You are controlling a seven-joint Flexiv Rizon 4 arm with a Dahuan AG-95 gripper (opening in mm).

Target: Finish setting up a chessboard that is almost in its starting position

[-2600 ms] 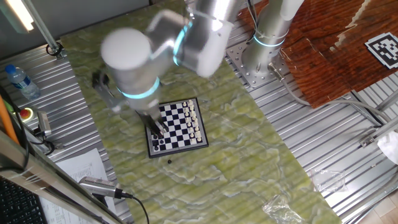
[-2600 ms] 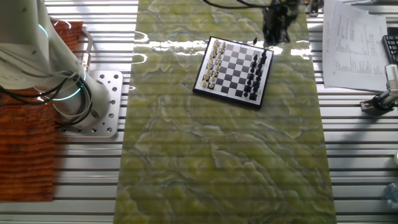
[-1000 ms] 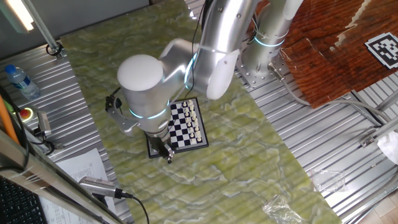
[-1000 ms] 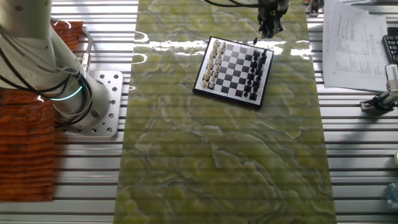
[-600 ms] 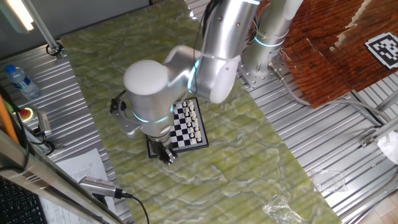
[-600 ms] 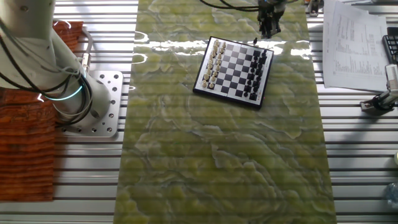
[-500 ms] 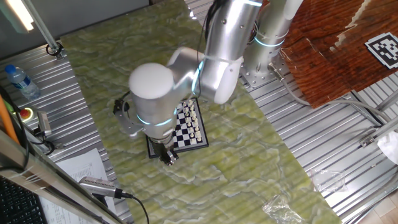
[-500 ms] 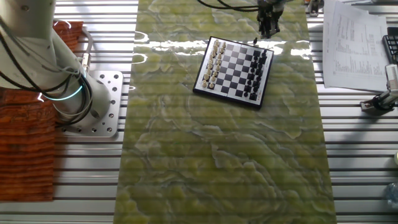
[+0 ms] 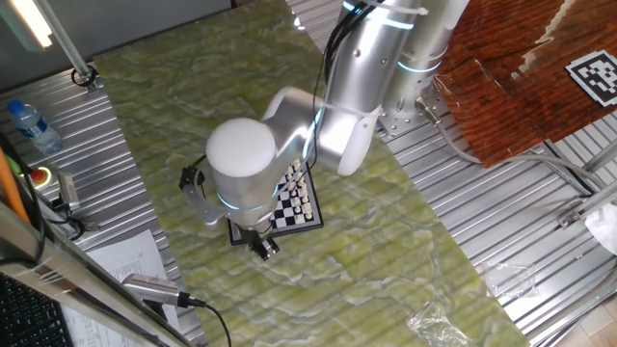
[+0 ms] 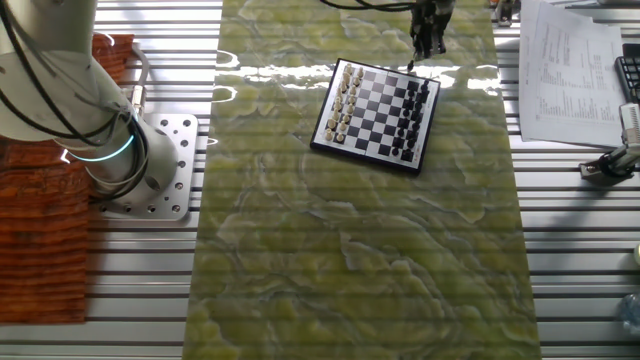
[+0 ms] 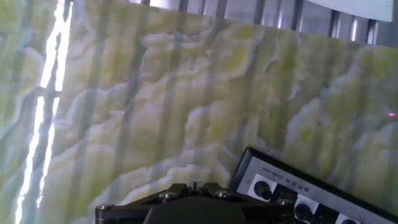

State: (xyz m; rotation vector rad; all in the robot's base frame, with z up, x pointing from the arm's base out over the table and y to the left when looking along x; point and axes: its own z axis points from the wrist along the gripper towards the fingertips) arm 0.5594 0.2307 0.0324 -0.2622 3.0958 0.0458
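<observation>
The chessboard (image 9: 307, 220) lies on the green marbled mat, half hidden by my arm. The other fixed view shows it whole (image 10: 365, 152), white pieces along its left side, black along its right. A tiny dark piece (image 10: 408, 65) stands off the board by its far right corner. My gripper (image 9: 262, 248) hangs low over the mat just off that corner (image 10: 427, 42). In the hand view the gripper (image 11: 194, 185) looks shut with nothing between the fingers, and the board's corner (image 11: 280, 177) lies to its right.
Printed papers (image 10: 565, 70) lie past the mat's right edge. A water bottle (image 9: 29, 123) and a red button (image 9: 40, 176) sit on the ribbed metal table. The arm's base (image 10: 160, 165) and a brown cloth (image 10: 40, 230) are on the left. A plastic bag (image 9: 434, 318) lies near the mat's end.
My arm has swung from above the board's black side out past its corner and sunk lower over the mat. The board and its pieces have not moved.
</observation>
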